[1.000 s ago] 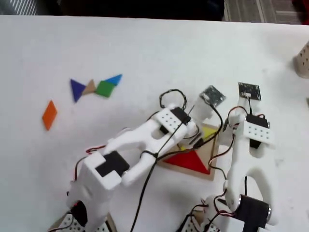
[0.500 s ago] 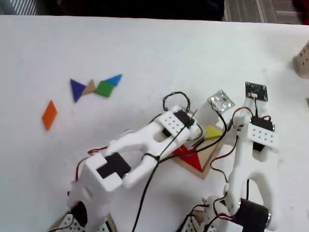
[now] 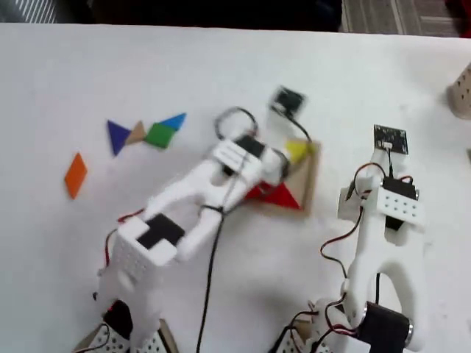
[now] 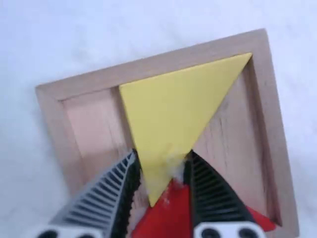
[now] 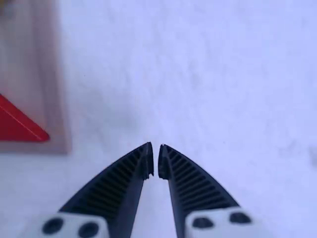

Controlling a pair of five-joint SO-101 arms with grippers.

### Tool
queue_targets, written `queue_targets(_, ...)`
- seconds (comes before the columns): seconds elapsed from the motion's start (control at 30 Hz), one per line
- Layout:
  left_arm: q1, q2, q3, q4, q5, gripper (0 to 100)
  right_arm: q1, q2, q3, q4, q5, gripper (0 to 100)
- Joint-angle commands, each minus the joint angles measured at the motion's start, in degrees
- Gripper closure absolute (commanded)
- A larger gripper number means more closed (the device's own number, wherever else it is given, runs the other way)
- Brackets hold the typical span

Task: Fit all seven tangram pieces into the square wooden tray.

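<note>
The yellow triangle looks thin, stiff, light and smooth, so it would likely slip unless pinched across its edges near a corner. The left claw is clenched on just such a corner; the rest fans out ahead of it inside the wooden tray, with the red triangle beneath its jaws. The right claw is closed on nothing above the worktop, the tray off to one side

A fixed camera looks down over the white table from high up, while both wrist cameras face down at it from close by, each sharing the square wooden tray with the high view (the right catches its rim).
</note>
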State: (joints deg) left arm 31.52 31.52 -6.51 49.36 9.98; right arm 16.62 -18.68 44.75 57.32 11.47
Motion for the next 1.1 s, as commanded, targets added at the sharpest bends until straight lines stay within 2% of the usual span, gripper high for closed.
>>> queue_targets(0.0,-5.6,-0.8,-5.6,-1.6,3.4,98,0.6,-2.4,-0.3,0.0,0.2,96.7)
queue_targets(0.63,-12.7,-2.1,-6.2,-1.2,4.7,98,0.2,-2.9,1.3,-1.6,0.6,96.7)
queue_targets(0.83,-11.8,-10.3,-3.4,3.5,4.7,98,0.2,-2.9,1.5,-2.1,0.5,96.7)
queue_targets(1.07,-12.4,-21.6,5.9,3.8,4.7,98,0.1,-2.9,1.5,-2.1,0.4,96.7)
